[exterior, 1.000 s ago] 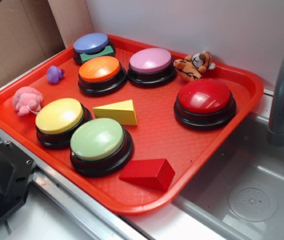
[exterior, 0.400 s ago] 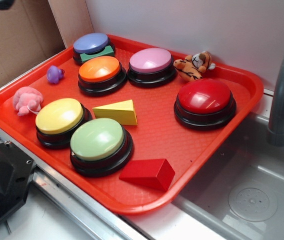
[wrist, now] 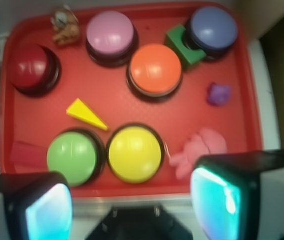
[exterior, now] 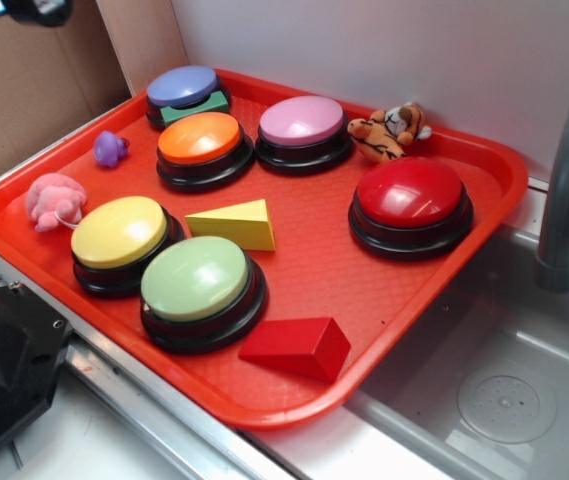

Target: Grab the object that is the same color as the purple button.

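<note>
With the hand (wrist: 132, 200) spread wide high above the tray (exterior: 404, 300), the small purple toy (exterior: 110, 148) lies near the left rim between the purple button (exterior: 182, 86) and pink plush (exterior: 54, 198), which a careless descent might catch instead.

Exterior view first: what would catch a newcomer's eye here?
The bright red tray fills the frame, crowded with big domed buttons, the red button at its right and the purple button at the far corner. Near the left rim sits the tiny purple toy, with a pink plush in front of it. In the wrist view the claw is open, above the tray's near edge.
</note>
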Robot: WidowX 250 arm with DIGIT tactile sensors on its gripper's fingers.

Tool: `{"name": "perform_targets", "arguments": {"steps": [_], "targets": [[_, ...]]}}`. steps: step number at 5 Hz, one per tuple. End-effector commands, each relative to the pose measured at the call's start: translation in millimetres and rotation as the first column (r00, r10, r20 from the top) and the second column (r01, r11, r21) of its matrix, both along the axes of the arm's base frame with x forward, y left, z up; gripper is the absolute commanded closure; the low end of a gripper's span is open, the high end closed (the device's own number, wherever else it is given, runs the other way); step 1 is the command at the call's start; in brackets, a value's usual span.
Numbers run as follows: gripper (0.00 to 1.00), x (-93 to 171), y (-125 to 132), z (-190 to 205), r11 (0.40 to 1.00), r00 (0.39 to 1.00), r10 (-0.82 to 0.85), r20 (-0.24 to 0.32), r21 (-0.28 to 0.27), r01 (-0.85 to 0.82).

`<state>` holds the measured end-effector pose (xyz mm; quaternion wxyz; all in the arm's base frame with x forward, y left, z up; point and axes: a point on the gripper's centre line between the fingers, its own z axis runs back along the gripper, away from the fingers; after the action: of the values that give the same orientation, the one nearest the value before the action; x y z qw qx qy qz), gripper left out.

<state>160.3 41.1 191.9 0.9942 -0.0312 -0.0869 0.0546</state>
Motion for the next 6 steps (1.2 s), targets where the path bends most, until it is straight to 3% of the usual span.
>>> {"name": "perform_targets", "arguments": {"steps": [1, 3, 5, 6], "targets": [[0.00, 29.0, 59.1, -31.0, 0.993, 0.994, 0.106, 0.042, 0.044, -0.107], [0.00, 49.0, 98.2, -77.9, 0.990, 0.990, 0.130, 0.053, 0.056, -0.133], [0.00, 63.0, 123.7, -124.5, 0.984, 0.987, 0.163, -0.010, 0.075, -0.161], [0.00, 68.2, 124.6, -143.1, 0.982, 0.983, 0.174, -0.051, 0.078, -0.170]]}}
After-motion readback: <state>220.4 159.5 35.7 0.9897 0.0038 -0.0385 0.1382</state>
